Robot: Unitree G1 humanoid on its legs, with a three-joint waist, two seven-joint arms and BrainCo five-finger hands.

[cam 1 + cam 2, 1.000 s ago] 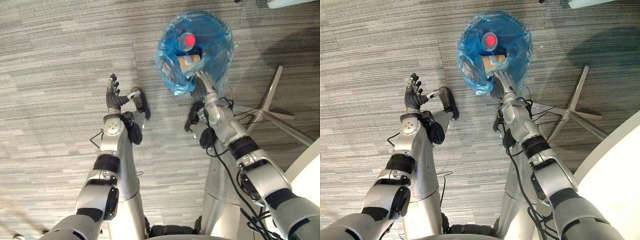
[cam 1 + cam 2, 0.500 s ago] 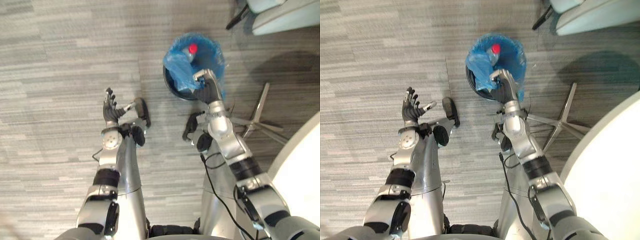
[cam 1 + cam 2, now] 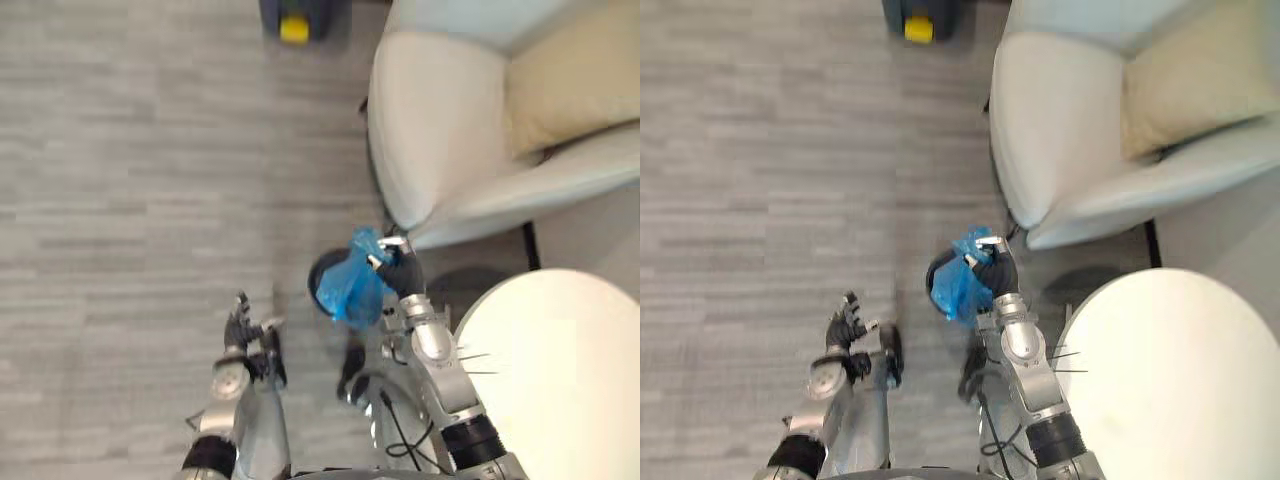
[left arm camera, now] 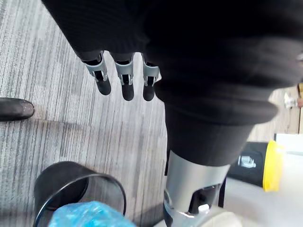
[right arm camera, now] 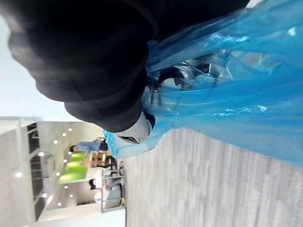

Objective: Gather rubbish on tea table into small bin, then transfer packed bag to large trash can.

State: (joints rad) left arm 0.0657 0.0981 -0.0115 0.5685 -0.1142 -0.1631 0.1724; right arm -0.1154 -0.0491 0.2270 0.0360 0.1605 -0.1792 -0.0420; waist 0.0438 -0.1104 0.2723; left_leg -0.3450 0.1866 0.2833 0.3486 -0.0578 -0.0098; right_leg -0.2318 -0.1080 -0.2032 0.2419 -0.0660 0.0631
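Blue bag (image 3: 344,291) in right hand's (image 3: 401,273) fingers

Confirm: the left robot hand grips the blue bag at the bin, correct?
No. The right robot hand grips the blue bag at the bin, as the left eye view shows. The left robot hand is open and holds nothing.

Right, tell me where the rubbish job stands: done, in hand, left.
Done, by the look of it: the blue plastic bag is bunched shut at its top. In hand: the right hand has its fingers curled round that bunch, holding the bag over the small black round bin. The left hand hangs open, empty. Left: carrying the bag to a large trash can, not yet done.
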